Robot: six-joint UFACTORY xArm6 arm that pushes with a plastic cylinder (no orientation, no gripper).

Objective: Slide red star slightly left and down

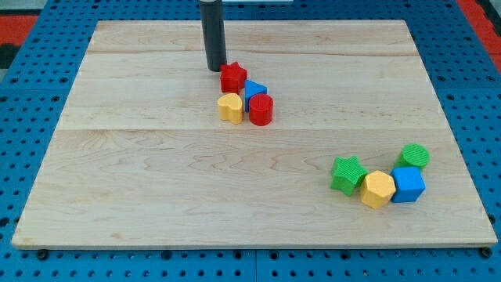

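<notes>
The red star [232,77] lies at the upper middle of the wooden board [156,180]. My tip [215,69] stands just to the star's upper left, touching or almost touching it. A blue triangle block [254,92] sits against the star's lower right. A yellow heart-shaped block [230,107] lies just below the star, and a red cylinder [261,110] sits to the right of the yellow one.
A second cluster lies at the lower right: a green star [347,173], a yellow hexagon [377,189], a blue cube [408,184] and a green cylinder [414,157]. A blue pegboard [31,94] surrounds the board.
</notes>
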